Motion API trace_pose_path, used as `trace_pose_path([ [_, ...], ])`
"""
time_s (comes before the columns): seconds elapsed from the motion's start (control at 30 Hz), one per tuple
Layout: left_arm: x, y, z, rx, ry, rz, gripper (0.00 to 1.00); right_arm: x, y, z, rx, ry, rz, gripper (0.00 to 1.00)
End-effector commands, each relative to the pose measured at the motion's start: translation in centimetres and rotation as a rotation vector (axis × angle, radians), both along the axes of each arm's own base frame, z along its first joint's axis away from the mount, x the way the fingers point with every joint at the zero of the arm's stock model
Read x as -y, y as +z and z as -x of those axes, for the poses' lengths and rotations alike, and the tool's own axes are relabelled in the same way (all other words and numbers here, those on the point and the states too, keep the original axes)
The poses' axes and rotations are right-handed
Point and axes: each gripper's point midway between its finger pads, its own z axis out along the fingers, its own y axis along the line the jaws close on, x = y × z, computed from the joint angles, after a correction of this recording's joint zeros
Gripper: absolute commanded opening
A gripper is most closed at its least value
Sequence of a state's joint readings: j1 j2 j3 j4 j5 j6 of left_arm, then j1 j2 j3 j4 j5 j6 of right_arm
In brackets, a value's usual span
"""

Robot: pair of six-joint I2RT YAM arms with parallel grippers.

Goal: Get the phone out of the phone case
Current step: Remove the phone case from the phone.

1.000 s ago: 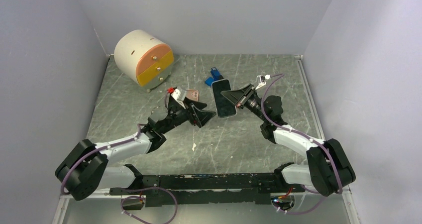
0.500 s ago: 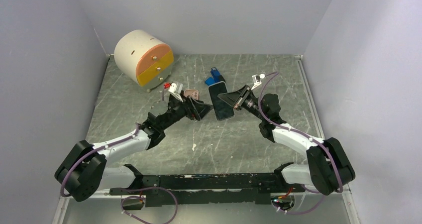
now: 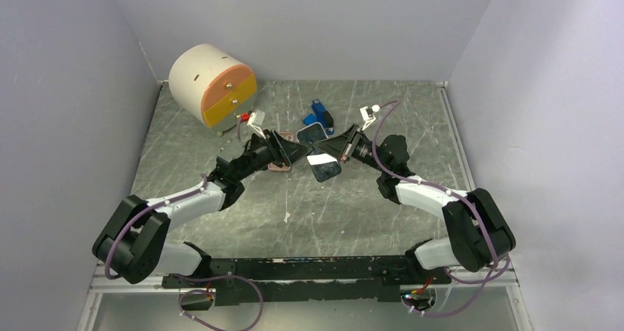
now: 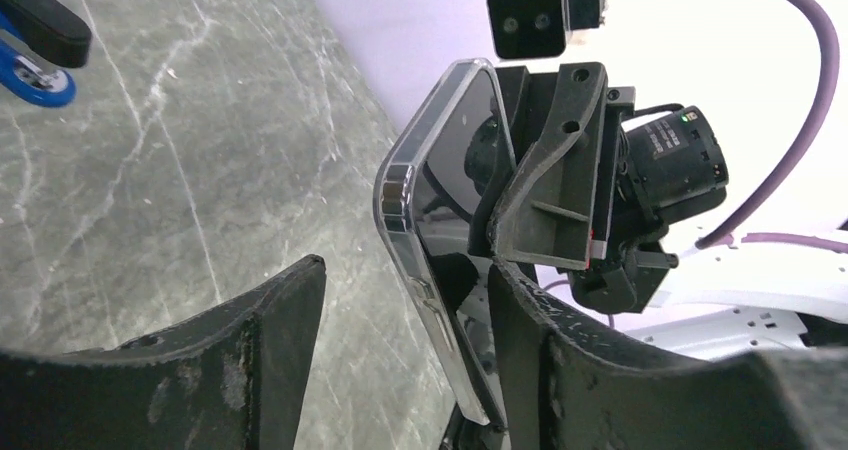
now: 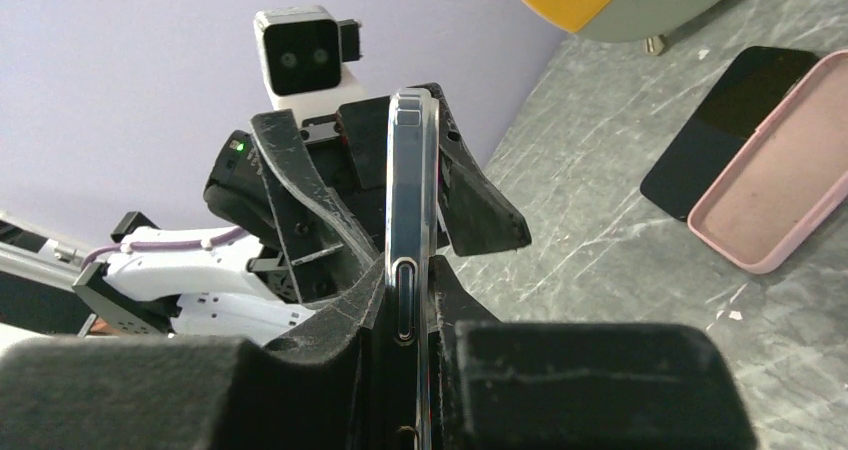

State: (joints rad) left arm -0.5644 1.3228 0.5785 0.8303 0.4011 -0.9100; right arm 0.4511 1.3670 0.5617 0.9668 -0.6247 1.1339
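Grey counter [image 3: 353, 213], mid-frame: my right pincer [image 3: 329, 149] clamps the phone [image 5: 410, 200]; my left pincer [image 4: 405, 270], wide, straddles it, and should next close to take it over.

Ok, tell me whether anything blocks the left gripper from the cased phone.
Nothing visible does. The phone sits inside the open left gripper, while the right gripper clamps its edge.
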Motion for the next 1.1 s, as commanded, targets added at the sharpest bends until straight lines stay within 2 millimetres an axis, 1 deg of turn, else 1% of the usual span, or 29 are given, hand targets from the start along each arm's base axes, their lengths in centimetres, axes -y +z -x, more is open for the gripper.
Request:
trace_pose_path([
  [0.0,0.4,3.1,0.4,0.043,-0.065,0.092,0.63,-0.8,5.0,1.0,0.166,0.073,-0.085,0.00],
  [0.07,0.3,3.4,0.4,0.044,-0.071,0.109,0.59,-1.1,4.9,1.1,0.168,0.087,-0.081,0.00],
  [0.13,0.0,3.7,0.3,0.049,-0.073,0.130,0.52,-1.3,4.8,1.2,0.169,0.094,-0.075,0.00],
  [0.27,-0.1,4.2,0.3,0.053,-0.091,0.160,0.28,-1.6,4.7,1.1,0.168,0.103,-0.071,0.00],
  [0.37,-0.1,4.2,0.3,0.049,-0.093,0.174,0.06,-1.7,4.7,1.0,0.168,0.103,-0.070,0.00],
  [0.4,-0.3,4.3,0.2,0.046,-0.086,0.182,0.03,-1.7,4.7,0.9,0.169,0.102,-0.069,0.00],
  [0.47,-0.9,4.4,-0.1,0.038,-0.062,0.199,0.03,-1.7,4.7,0.9,0.174,0.096,-0.057,0.00],
  [0.53,-1.6,4.6,-0.5,0.024,-0.028,0.215,0.03,-1.5,4.4,0.6,0.169,0.076,-0.028,0.09],
  [0.7,-3.7,4.8,-1.5,-0.024,0.073,0.266,0.03,-0.2,4.1,0.1,0.187,-0.013,0.068,0.45],
  [0.83,-5.2,5.1,-2.0,-0.035,0.141,0.303,0.03,1.3,3.4,-0.1,0.184,-0.086,0.155,0.65],
  [0.9,-5.7,5.3,-2.2,-0.040,0.165,0.312,0.03,2.0,2.8,-0.1,0.174,-0.112,0.196,0.69],
  [0.97,-6.2,5.4,-2.3,-0.043,0.190,0.319,0.03,2.3,2.2,0.3,0.162,-0.118,0.221,0.69],
  [1.03,-6.7,5.3,-2.6,-0.048,0.217,0.328,0.03,2.5,1.7,0.9,0.140,-0.104,0.231,0.68],
  [1.07,-6.9,5.3,-2.6,-0.052,0.227,0.334,0.03,2.5,1.3,1.2,0.123,-0.094,0.231,0.66],
])
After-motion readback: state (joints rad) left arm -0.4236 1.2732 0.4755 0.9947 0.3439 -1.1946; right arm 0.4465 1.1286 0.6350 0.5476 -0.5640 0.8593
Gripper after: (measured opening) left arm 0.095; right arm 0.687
